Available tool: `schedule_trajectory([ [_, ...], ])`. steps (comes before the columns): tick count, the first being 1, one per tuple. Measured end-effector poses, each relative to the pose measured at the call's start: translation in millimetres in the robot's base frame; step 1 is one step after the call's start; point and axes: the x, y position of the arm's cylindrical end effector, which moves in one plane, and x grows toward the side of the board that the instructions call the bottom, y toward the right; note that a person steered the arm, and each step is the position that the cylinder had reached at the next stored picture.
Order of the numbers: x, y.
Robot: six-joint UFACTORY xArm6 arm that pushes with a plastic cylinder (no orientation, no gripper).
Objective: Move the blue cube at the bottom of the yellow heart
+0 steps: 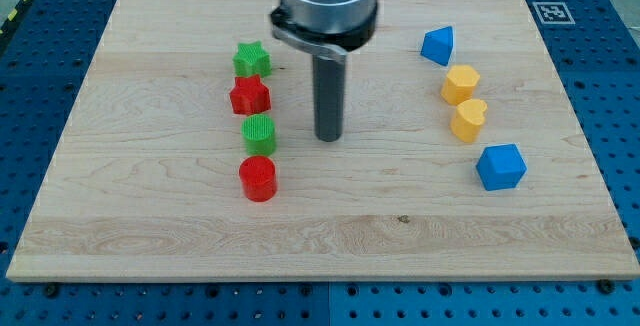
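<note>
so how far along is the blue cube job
Looks nearly done already: the blue cube lies just below the yellow heart, a touch toward the view's right, with a small gap between them. Nothing is in hand: my tip stands mid-board beside the green block, far from the cube. Left, if anything: a small nudge toward the view's left to line it up under the heart.

The arm (325, 1) comes down from the table's far edge near its middle, its dark rod upright, my tip (329, 139) resting around the table's centre.
</note>
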Motion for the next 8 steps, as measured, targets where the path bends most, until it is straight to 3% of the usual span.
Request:
schedule_trajectory([
  [3, -105, 7],
  [8, -105, 6],
])
